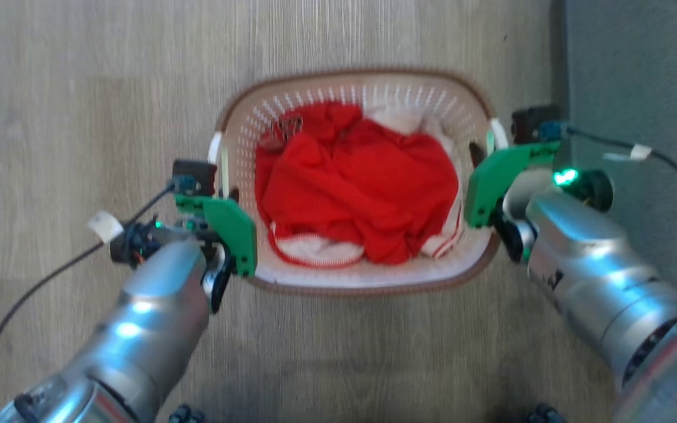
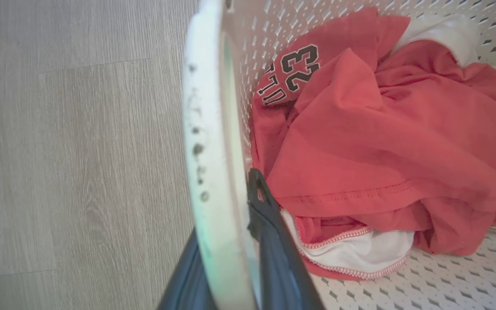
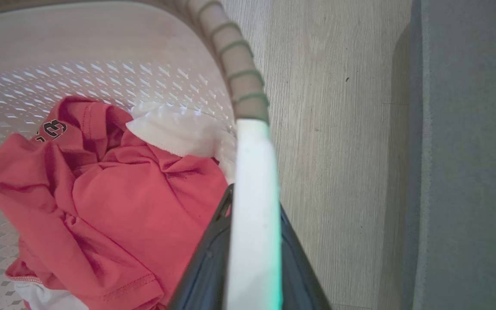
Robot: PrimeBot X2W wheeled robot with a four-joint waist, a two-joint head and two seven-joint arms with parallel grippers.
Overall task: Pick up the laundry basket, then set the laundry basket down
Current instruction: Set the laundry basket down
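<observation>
Tightly, left hand [image 1: 225, 176] and right hand [image 1: 482, 147] clamp handles [image 1: 214, 147] of the laundry basket [image 1: 368, 281].

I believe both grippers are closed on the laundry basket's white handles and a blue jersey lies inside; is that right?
Not quite: the jersey in the laundry basket is red, not blue, as the left wrist view shows; the rest holds.

pale wood-grain plank floor [image 1: 80, 88]; along its right edge, a grey surface [image 1: 638, 70], possibly carpet.
</observation>
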